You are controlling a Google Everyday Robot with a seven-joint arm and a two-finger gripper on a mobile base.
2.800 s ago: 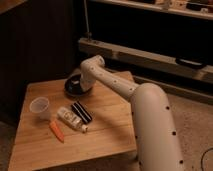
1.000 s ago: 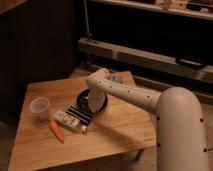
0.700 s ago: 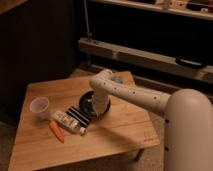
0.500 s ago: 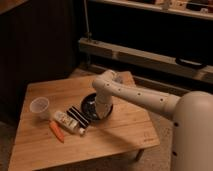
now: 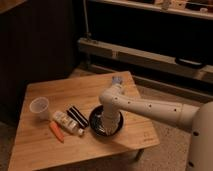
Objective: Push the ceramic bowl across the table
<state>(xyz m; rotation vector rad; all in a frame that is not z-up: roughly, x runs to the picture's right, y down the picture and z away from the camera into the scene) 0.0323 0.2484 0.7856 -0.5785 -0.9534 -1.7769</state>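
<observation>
The white arm reaches in from the right and bends down over the table [image 5: 50,150]; the gripper [image 5: 108,126] is down inside the ceramic bowl [image 5: 98,124], its fingers lost against the dark glaze. The black bowl sits near the front edge, about midway along it. Beside it to the left lie a dark striped packet [image 5: 77,116], a small bottle [image 5: 67,123] and a carrot [image 5: 56,131], with a plastic cup [image 5: 39,107] nearer the left edge

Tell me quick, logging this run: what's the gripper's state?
Gripper: down in the ceramic bowl on the table, holding nothing visible.
</observation>
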